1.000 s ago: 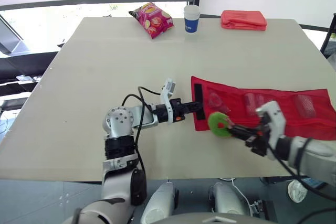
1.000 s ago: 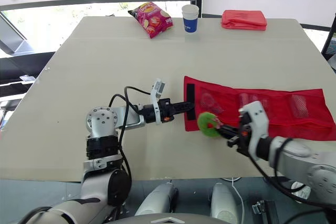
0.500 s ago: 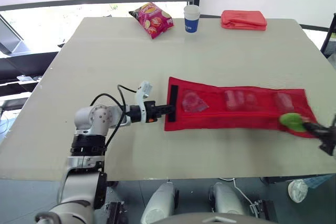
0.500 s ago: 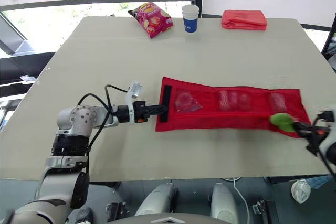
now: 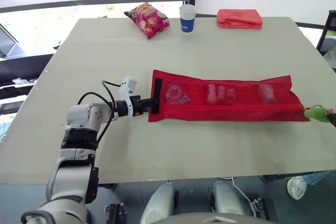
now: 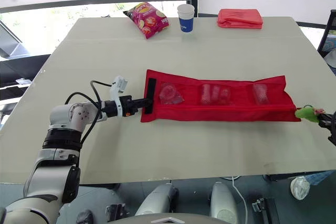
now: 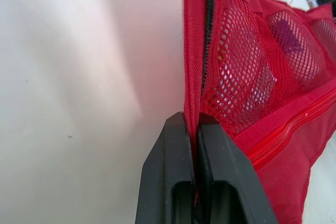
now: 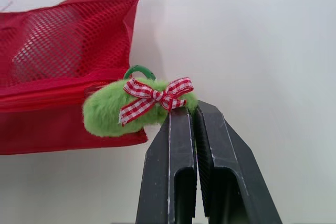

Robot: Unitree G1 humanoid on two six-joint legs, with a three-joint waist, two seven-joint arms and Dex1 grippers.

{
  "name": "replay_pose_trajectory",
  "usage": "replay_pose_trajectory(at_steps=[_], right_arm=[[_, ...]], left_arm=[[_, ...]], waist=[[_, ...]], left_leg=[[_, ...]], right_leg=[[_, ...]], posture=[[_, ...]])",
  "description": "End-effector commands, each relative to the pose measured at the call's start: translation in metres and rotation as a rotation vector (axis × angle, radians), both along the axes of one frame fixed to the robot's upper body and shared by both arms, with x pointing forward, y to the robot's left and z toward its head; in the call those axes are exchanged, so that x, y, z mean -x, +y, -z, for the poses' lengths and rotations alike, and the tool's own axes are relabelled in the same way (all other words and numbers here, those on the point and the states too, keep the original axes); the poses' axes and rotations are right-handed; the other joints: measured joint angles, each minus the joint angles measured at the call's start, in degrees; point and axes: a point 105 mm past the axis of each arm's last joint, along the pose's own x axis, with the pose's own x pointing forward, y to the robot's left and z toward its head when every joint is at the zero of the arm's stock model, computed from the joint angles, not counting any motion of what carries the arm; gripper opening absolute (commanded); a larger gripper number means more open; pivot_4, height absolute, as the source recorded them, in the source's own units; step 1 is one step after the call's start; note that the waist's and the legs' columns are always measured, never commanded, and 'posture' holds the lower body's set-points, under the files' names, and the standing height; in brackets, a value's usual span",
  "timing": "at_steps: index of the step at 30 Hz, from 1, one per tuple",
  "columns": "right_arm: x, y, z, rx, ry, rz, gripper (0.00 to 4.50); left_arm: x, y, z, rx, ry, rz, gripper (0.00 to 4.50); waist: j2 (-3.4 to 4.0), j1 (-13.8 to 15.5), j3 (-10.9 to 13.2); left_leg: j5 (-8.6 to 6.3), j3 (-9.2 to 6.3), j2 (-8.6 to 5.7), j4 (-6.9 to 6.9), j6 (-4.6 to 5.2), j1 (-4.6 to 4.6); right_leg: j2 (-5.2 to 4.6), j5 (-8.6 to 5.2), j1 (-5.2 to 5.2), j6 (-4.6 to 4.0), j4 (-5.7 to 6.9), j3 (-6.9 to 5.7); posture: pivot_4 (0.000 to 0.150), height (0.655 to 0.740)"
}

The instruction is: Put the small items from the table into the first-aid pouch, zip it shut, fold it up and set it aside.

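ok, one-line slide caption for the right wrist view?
Right jaws pinch the green plush charm, tied with a gingham bow, at the end of the red mesh pouch on the table.

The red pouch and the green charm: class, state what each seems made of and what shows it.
The red pouch looks like matte woven cloth, perhaps nylon: fine weave, stitched edge; its pockets are open mesh. The green charm looks like fuzzy synthetic plush; its bow, checked ribbon.
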Motion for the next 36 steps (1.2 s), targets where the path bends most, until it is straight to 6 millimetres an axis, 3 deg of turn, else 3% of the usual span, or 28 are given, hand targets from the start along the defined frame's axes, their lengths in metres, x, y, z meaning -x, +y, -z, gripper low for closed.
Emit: replay_pose_trajectory(at_steps=[1,5,6,9,10,12,14,16,17,19,22,24,28,32,36], right_arm=[[-0.017,-0.006,-0.003,0.038,-0.018,0.004,0.03],[-0.030,-0.003,0.001,0.044,-0.004,-0.022,0.03],[-0.031,-0.003,0.002,0.042,0.000,-0.024,0.00],[-0.023,-0.004,0.000,0.043,0.013,-0.062,0.00],[-0.019,-0.004,-0.004,0.039,0.010,-0.072,0.61],[-0.013,0.000,-0.013,0.043,0.002,-0.108,1.28],[-0.007,0.001,-0.026,0.074,-0.010,-0.122,2.30],[-0.003,0.005,-0.034,0.086,-0.011,-0.149,3.05],[-0.002,0.009,-0.038,0.083,-0.015,-0.175,3.46],[-0.006,0.017,-0.049,0.081,-0.048,-0.215,4.47],[-0.021,0.028,-0.063,0.096,-0.088,-0.259,4.47],[-0.037,0.031,-0.060,0.134,-0.079,-0.289,4.47],[-0.068,0.025,-0.032,0.261,0.019,-0.289,4.47],[-0.094,0.021,-0.011,0.213,0.072,-0.310,4.47],[-0.095,0.030,0.005,0.116,0.174,-0.422,4.47]], left_arm=[[0.000,0.014,-0.014,-0.037,-0.084,-0.078,0.00],[0.009,0.017,-0.014,-0.064,-0.099,-0.089,0.00],[0.010,0.021,-0.016,-0.070,-0.120,-0.097,0.52],[0.005,0.037,-0.034,-0.073,-0.234,-0.195,1.06],[0.003,0.040,-0.042,-0.064,-0.273,-0.226,1.55],[0.001,0.044,-0.058,-0.030,-0.342,-0.274,2.30],[-0.002,0.046,-0.072,-0.013,-0.398,-0.316,3.24],[-0.003,0.041,-0.083,0.020,-0.442,-0.309,4.04],[0.000,0.029,-0.088,0.042,-0.473,-0.267,4.43],[0.012,-0.004,-0.099,0.103,-0.518,-0.142,4.50],[0.038,-0.047,-0.108,0.126,-0.567,0.102,4.50],[0.048,-0.069,-0.106,0.107,-0.593,0.236,4.50],[0.054,-0.087,-0.113,0.143,-0.607,0.348,4.50],[0.071,-0.099,-0.117,0.157,-0.629,0.479,4.50],[0.086,-0.103,-0.119,0.138,-0.640,0.567,4.50]], waist=[[0.01,0.01,0.01],[0.02,0.13,0.01],[0.03,0.19,0.01],[0.03,0.28,0.01],[0.02,0.46,0.02],[0.03,0.61,0.02],[0.03,0.65,0.02],[0.03,0.68,0.02],[0.03,0.68,0.01],[0.01,0.67,0.01],[0.00,0.27,0.04],[0.01,0.06,0.03],[0.01,-0.07,0.03],[0.09,-0.06,0.08],[0.11,0.07,0.09]], left_leg=[[0.00,-0.01,0.02,-0.01,0.00,-0.01],[0.01,0.10,0.05,-0.06,0.00,-0.06],[0.01,0.09,0.04,-0.09,-0.01,-0.06],[0.01,0.09,0.04,-0.11,-0.01,-0.07],[0.01,0.08,0.03,-0.11,-0.01,-0.08],[0.01,0.04,0.04,-0.12,-0.01,-0.15],[0.01,0.09,0.02,-0.12,0.00,-0.16],[0.01,0.10,-0.01,-0.11,0.00,-0.15],[0.01,0.11,-0.02,-0.11,0.00,-0.15],[0.01,0.09,-0.02,-0.11,0.00,-0.12],[0.01,0.11,-0.03,-0.06,0.00,-0.15],[0.01,0.12,-0.02,-0.07,0.00,-0.13],[0.01,0.22,-0.06,-0.12,0.00,-0.01],[0.03,0.22,-0.04,-0.11,-0.03,-0.08],[0.03,0.19,0.00,-0.14,-0.02,-0.20]], right_leg=[[-0.04,0.00,-0.02,0.00,0.00,0.02],[-0.09,0.00,-0.16,0.00,0.03,0.12],[-0.09,0.00,-0.18,0.00,0.03,0.11],[-0.09,0.00,-0.20,0.00,0.03,0.11],[-0.09,0.00,-0.20,0.00,0.02,0.11],[-0.11,0.00,-0.23,0.00,-0.01,0.06],[-0.18,0.01,-0.24,0.01,0.00,0.09],[-0.22,0.03,-0.22,0.04,0.00,0.08],[-0.22,0.03,-0.22,0.05,0.00,0.08],[-0.21,0.04,-0.17,0.06,0.00,0.04],[-0.24,0.05,-0.16,0.08,0.00,0.05],[-0.21,0.05,-0.16,0.07,0.01,0.04],[-0.11,0.04,-0.12,0.05,0.00,0.07],[-0.09,0.05,-0.19,0.04,-0.02,0.09],[-0.11,0.05,-0.26,0.03,-0.15,0.12]], posture=[[0.150,0.7400],[0.150,0.7400],[0.150,0.7400],[0.150,0.7400],[0.150,0.7400],[0.150,0.7400],[0.150,0.7400],[0.150,0.7400],[0.150,0.7400],[0.150,0.7400],[0.150,0.7400],[0.150,0.7400],[0.150,0.7400],[0.150,0.7400],[0.150,0.7400]])
